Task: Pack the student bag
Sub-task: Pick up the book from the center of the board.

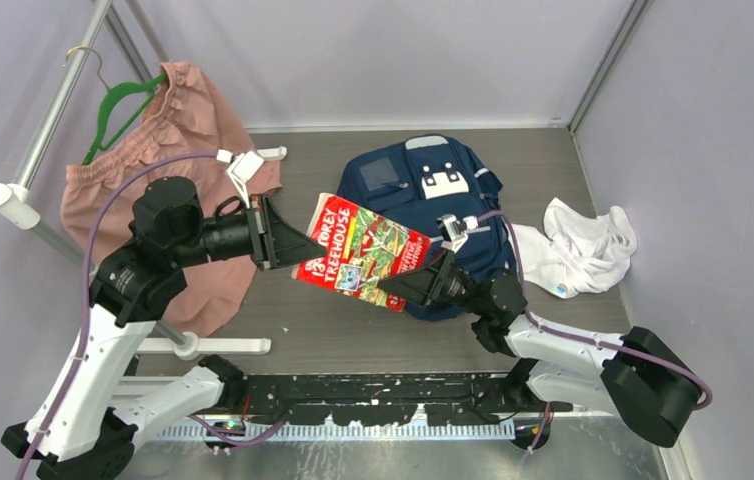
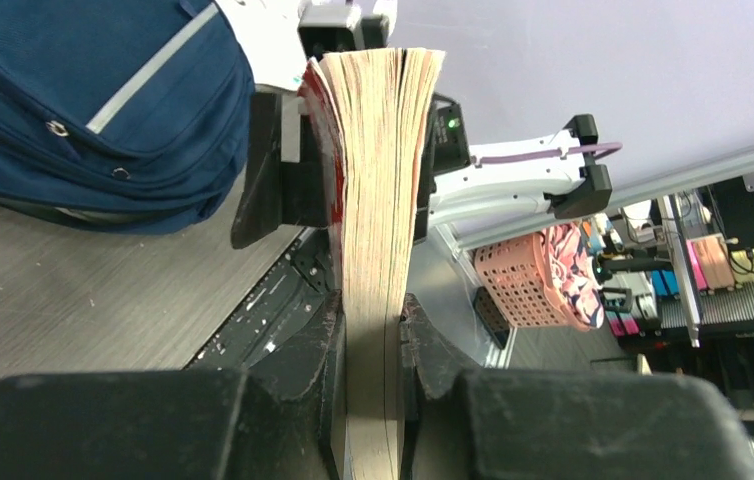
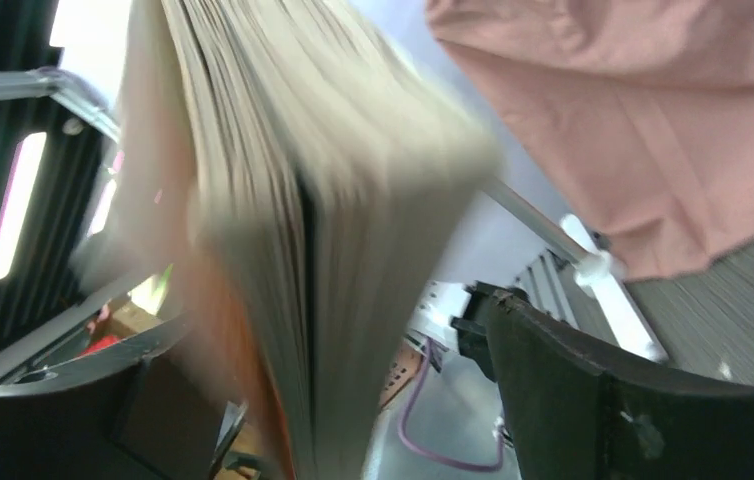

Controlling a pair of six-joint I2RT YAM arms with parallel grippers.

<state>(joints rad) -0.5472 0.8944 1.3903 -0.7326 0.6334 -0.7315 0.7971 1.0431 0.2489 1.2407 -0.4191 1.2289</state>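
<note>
The student bag (image 1: 423, 180) is a navy backpack lying flat at the table's middle back, and it also fills the upper left of the left wrist view (image 2: 83, 100). A thick red paperback book (image 1: 363, 250) hangs in the air in front of the bag. My left gripper (image 1: 298, 247) is shut on the book's left edge, its pads pressed on both covers (image 2: 373, 320). My right gripper (image 1: 393, 288) is open around the book's right end (image 3: 303, 250). A clear gap shows between the pages and its right finger (image 3: 553, 370).
Pink shorts (image 1: 163, 170) on a green hanger (image 1: 118, 105) hang from a metal rack (image 1: 48, 130) at the left. A white cloth (image 1: 583, 245) lies crumpled right of the bag. Beyond the table a pink basket (image 2: 533, 280) stands.
</note>
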